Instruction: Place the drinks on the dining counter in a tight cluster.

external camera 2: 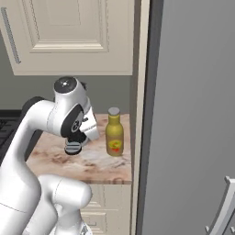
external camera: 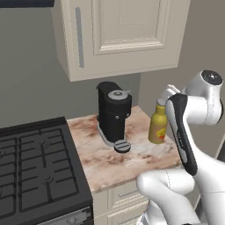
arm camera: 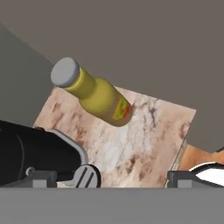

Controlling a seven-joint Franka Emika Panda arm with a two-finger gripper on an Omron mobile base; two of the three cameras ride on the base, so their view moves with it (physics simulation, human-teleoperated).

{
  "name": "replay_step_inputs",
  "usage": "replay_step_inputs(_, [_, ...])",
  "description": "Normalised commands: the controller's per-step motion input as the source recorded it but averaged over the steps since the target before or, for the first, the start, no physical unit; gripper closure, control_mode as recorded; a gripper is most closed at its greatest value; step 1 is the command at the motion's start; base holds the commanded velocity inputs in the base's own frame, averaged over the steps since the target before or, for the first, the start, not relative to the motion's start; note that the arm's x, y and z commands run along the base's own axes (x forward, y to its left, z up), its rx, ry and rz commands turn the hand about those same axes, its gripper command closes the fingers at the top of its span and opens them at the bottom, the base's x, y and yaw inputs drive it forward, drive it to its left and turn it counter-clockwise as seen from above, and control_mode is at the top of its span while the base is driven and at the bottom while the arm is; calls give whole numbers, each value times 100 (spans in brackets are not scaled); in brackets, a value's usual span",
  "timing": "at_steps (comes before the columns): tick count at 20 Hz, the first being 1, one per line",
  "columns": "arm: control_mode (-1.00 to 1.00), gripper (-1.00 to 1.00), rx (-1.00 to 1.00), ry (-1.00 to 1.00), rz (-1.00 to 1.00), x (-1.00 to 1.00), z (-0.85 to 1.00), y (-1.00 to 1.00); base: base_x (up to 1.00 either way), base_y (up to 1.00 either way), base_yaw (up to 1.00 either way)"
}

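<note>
Yellow-amber bottle [external camera: 158, 126]: upright on the small marble tabletop [external camera: 110, 158], near its right edge, right of the black coffee machine [external camera: 113, 115] with bare marble between them. Stove [external camera: 35, 171]: adjoins the tabletop's left edge. Hand [arm camera: 111, 181]: fingers spread wide, holding nothing, short of the bottle.
</note>
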Motion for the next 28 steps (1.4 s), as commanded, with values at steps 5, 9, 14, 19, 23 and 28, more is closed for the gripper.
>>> replay_step_inputs(5, [-100, -100, 19, 3, -9, 4, 7, -15, 0, 0, 0])
replay_step_inputs(9, [-100, -100, 17, 0, -13, 8, 4, -3, 0, 0, 0])
replay_step_inputs(14, [-100, -100, 8, 0, -15, 13, -1, -1, 0, 0, 0])
replay_step_inputs(19, [-100, -100, 0, 0, -14, 19, 0, -6, 0, 0, 0])
replay_step_inputs(23, [-100, -100, 0, 0, -3, 13, 0, -8, 0, 0, 0])
replay_step_inputs(28, [-100, -100, 3, 0, 0, 18, -3, -7, 0, 0, 0])
